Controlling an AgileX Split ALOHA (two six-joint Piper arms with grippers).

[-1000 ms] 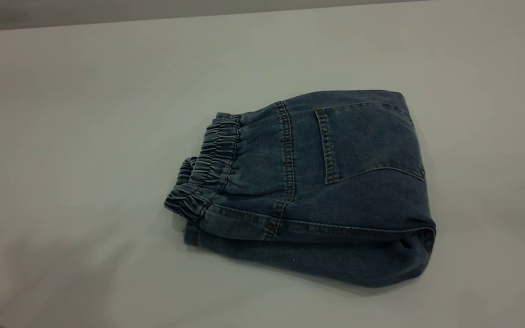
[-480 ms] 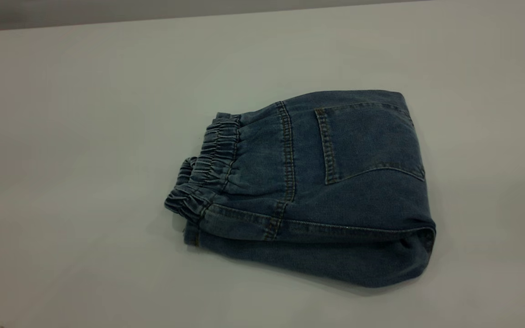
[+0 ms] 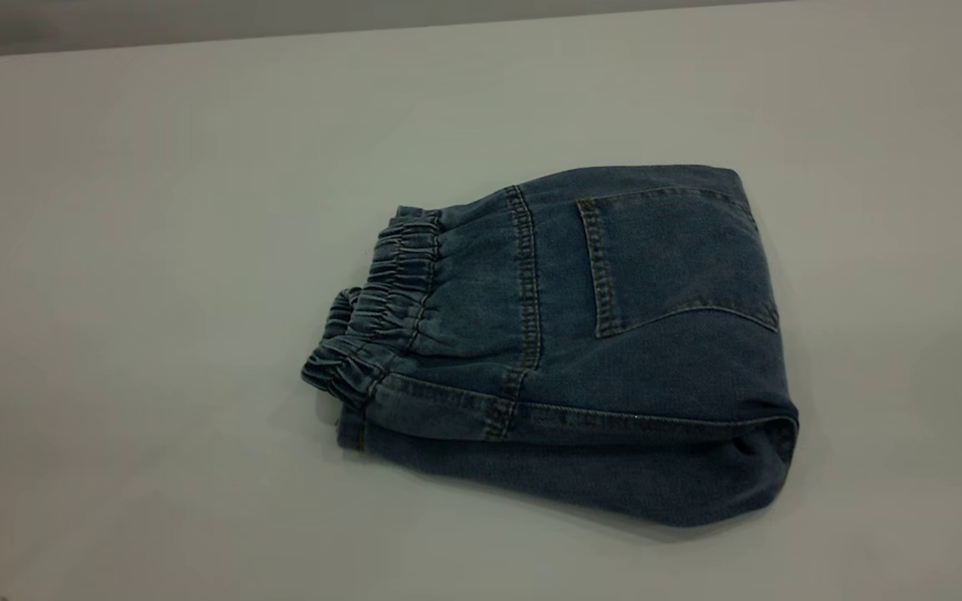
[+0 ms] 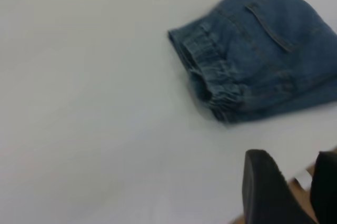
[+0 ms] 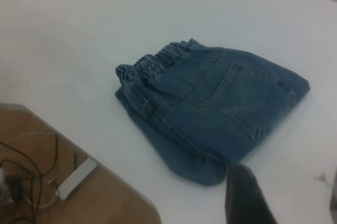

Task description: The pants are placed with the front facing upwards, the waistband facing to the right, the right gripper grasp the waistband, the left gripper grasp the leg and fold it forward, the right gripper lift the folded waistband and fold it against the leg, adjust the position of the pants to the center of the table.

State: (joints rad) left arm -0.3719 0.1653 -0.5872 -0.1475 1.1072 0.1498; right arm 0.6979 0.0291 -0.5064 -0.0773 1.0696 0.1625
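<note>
The blue denim pants [image 3: 581, 334] lie folded into a compact bundle on the white table [image 3: 155, 209], back pocket up. The ruched waistband [image 3: 381, 309] points toward the exterior view's left. No gripper shows in the exterior view. In the left wrist view my left gripper [image 4: 295, 184] hovers open and empty off the waistband [image 4: 210, 71] end of the pants [image 4: 263, 55], well apart from them. In the right wrist view my right gripper [image 5: 289, 197] is open and empty, with one dark finger [image 5: 245, 195] just beyond the folded end of the pants [image 5: 210, 108].
The table's far edge [image 3: 364, 32] runs along the top of the exterior view. In the right wrist view the table's edge drops to a wooden floor with cables and a white power strip [image 5: 73, 179]. Bare table surrounds the pants.
The pants have not moved. A faint shadow on the table at the exterior view's lower left has faded away.
</note>
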